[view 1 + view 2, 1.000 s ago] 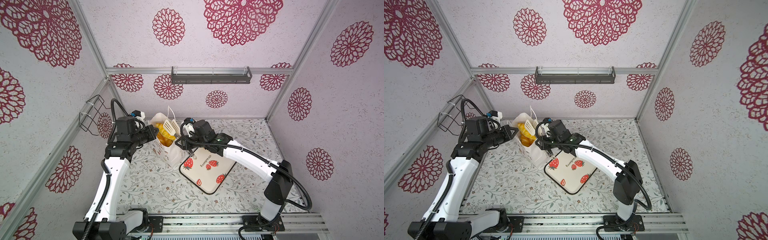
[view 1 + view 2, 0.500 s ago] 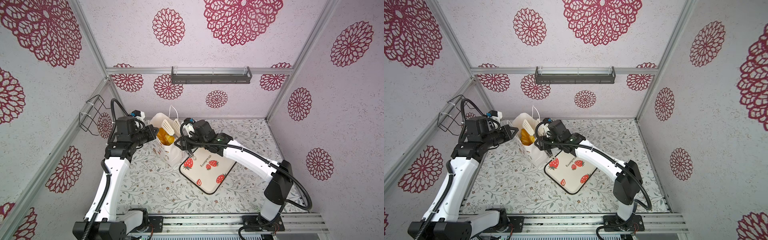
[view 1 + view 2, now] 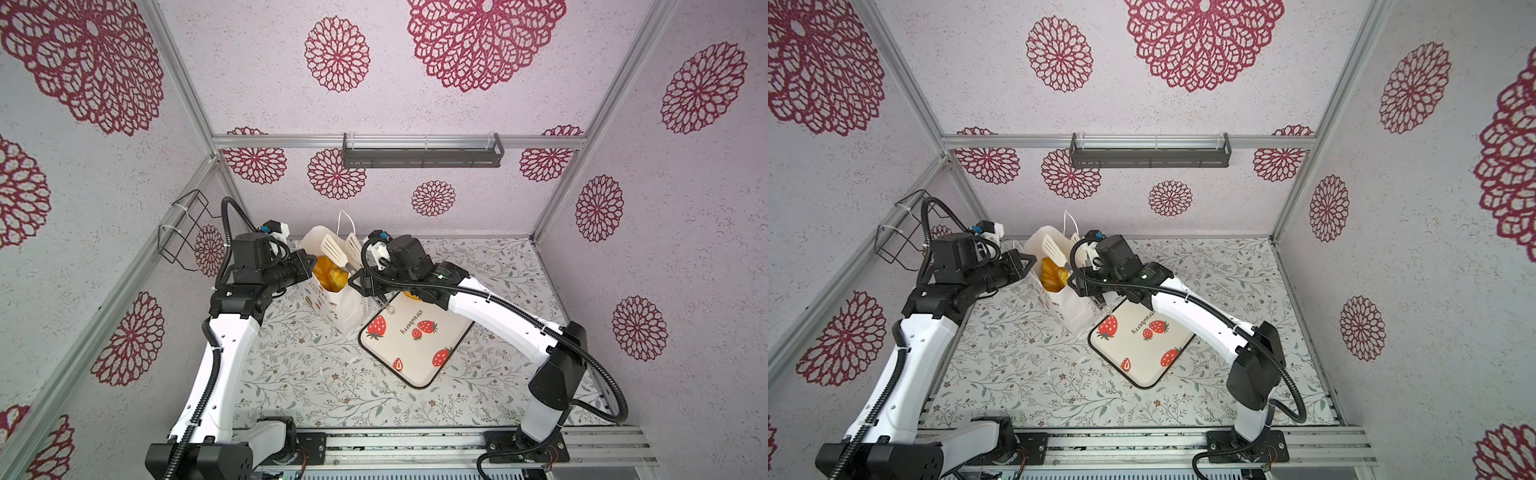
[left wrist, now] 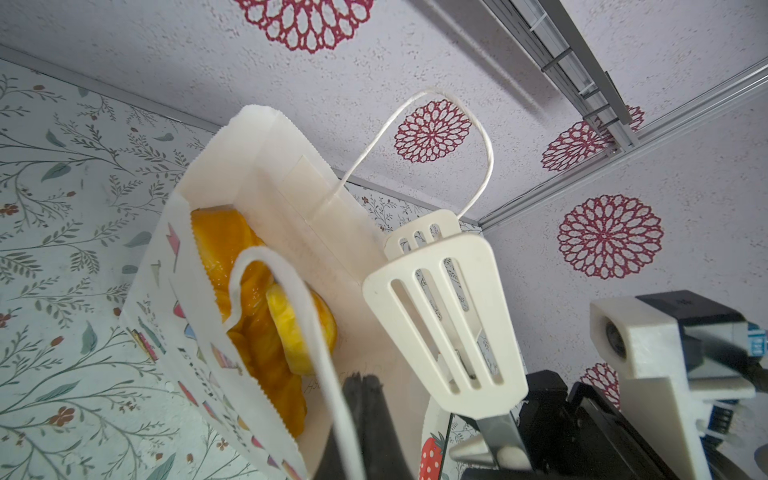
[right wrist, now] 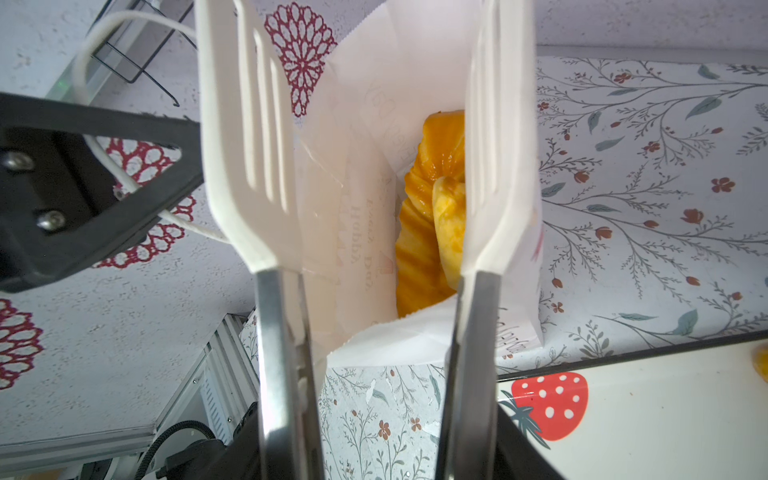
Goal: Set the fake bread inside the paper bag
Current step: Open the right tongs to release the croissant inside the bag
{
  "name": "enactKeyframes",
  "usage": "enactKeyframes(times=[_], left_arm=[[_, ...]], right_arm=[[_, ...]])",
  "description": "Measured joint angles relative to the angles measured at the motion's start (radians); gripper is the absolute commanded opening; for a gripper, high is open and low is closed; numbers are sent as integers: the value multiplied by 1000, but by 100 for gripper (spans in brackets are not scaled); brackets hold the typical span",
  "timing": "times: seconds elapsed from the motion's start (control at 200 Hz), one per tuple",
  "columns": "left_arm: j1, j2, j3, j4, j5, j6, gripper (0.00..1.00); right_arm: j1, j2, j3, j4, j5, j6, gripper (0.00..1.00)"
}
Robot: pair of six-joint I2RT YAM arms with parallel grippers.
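Note:
The white paper bag stands upright left of the tray, mouth open. Golden fake bread fills it near the rim. My left gripper is shut on the bag's near cord handle at the rim. My right gripper holds white slotted tongs over the bag mouth, their blades spread with nothing between them. One more piece of bread peeks out on the tray under the right arm.
A cream strawberry-print tray lies right of the bag on the floral table. A black wire basket hangs on the left wall. A dark shelf is fixed to the back wall.
The tongs' blades have spread apart over the bag mouth and a pastry now lies in the bag. The left arm has stayed put on the handle.

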Motion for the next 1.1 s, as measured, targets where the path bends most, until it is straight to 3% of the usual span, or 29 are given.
enactKeyframes(times=[0.69, 1.101], left_arm=[[0, -13, -2, 0, 1, 0, 0], [0, -14, -2, 0, 0, 0, 0]], right_arm=[[-11, -174, -74, -27, 85, -25, 55], [-127, -354, -301, -24, 108, -22, 56]])
